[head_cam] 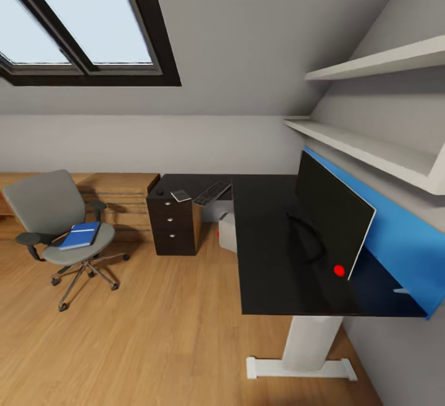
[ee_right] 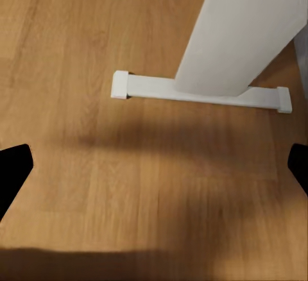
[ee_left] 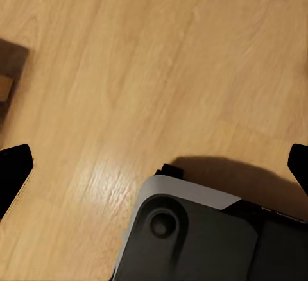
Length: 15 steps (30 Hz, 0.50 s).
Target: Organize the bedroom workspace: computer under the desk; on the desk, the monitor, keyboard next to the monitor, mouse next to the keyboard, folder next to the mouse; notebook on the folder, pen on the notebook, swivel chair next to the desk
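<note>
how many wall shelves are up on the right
2: an upper shelf high on the right wall, and a lower shelf just above the monitor. More may lie beyond the picture's edge.

An attic bedroom used as a home office: a skylight (head_cam: 80, 16) in the sloped ceiling above a swivel chair (head_cam: 59, 227), with wall shelves (head_cam: 371, 63) over the table (head_cam: 272, 251).

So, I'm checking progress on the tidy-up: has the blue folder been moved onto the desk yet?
No, the folder lies on the seat of the swivel chair, apart from the desk.
</note>
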### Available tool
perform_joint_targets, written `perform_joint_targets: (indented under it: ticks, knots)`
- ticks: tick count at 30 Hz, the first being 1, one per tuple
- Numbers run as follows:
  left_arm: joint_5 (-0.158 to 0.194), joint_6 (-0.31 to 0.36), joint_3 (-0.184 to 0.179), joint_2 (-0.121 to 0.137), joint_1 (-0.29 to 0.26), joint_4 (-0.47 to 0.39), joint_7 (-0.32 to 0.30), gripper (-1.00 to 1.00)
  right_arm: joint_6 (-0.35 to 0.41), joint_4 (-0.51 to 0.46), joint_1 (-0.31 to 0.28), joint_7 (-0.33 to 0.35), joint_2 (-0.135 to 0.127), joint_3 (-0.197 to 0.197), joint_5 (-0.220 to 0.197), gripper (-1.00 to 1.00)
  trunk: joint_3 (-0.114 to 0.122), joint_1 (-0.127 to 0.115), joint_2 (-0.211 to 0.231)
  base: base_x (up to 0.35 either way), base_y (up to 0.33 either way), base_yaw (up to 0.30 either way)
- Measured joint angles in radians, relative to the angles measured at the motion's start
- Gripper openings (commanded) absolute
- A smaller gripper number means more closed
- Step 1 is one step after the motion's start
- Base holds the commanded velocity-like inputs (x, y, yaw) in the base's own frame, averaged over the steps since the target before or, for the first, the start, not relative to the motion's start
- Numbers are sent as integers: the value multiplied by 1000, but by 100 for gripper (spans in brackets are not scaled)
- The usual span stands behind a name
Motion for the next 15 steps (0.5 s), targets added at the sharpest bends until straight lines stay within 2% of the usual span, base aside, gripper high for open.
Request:
perform_joint_targets:
  ticks: [15]
  knots:
    - [0,0,1,-1,0,4,0,100,0,0,0,0,0,1,0,100,0,0,0,166,292,0]
